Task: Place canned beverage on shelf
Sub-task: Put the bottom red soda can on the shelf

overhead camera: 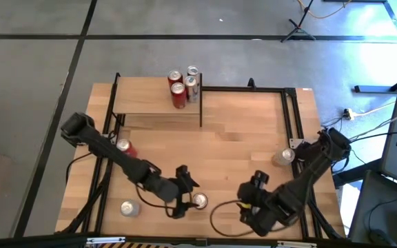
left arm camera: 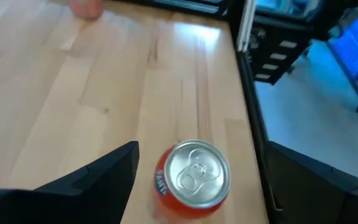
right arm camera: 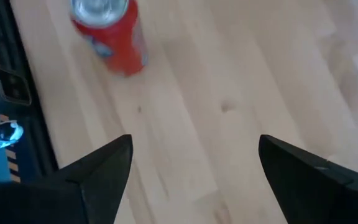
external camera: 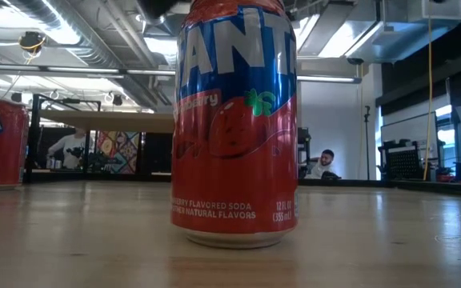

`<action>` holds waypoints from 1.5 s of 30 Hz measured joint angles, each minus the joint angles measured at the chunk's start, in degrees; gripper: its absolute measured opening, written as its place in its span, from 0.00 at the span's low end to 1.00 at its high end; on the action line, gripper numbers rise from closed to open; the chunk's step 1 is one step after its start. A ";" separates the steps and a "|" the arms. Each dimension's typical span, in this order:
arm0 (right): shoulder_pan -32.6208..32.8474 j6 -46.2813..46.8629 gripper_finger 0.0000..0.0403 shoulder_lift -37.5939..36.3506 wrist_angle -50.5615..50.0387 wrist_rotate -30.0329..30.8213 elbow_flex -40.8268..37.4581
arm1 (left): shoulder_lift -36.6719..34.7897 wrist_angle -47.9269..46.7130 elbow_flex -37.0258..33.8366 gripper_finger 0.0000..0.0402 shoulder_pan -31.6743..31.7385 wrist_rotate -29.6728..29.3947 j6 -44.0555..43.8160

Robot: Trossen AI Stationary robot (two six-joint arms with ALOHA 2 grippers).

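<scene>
A red strawberry soda can (overhead camera: 199, 200) stands upright on its base on the tabletop near the front edge. It also shows in the left wrist view (left arm camera: 194, 177) and close up in the low view (external camera: 234, 120). My left gripper (overhead camera: 189, 195) is open, its fingers (left arm camera: 104, 177) held higher than the can without touching it. My right gripper (overhead camera: 259, 182) is open and empty to the can's right, with a red can (right arm camera: 107, 31) ahead of it. The shelf (overhead camera: 150, 96) stands at the far left with four cans (overhead camera: 182, 86) on its right end.
Other cans stand on the table: a red one (overhead camera: 123, 146) beside my left arm, one (overhead camera: 129, 207) at the front left, one (overhead camera: 283, 156) at the right edge. A black metal frame (overhead camera: 284, 114) runs along the far right. Bare wood lies mid-table.
</scene>
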 joint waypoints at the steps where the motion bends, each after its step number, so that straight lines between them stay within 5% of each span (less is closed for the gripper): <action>1: 0.97 1.66 0.83 0.00 0.25 0.06 -0.65 | 1.36 0.04 0.81 0.83 0.00 0.04 -0.51; 12: 6.87 11.94 0.83 0.02 5.17 0.75 -6.39 | 9.71 -0.06 2.93 0.83 -0.02 -0.38 -3.56; 23: 6.70 11.62 0.83 0.02 6.39 1.89 -6.83 | 10.60 0.43 2.93 0.83 -0.02 -1.10 -2.55; 28: 6.70 3.57 0.83 0.02 5.56 0.86 -6.83 | 11.77 0.46 2.91 0.82 -0.06 -1.90 -0.26; 39: 6.70 5.06 0.83 0.04 6.24 1.46 -6.83 | 11.36 -0.65 2.90 0.66 1.36 -4.77 -4.73; 45: 6.68 4.01 0.83 -0.87 5.69 2.38 -6.83 | 4.44 -5.89 3.71 0.62 1.34 -4.03 -6.97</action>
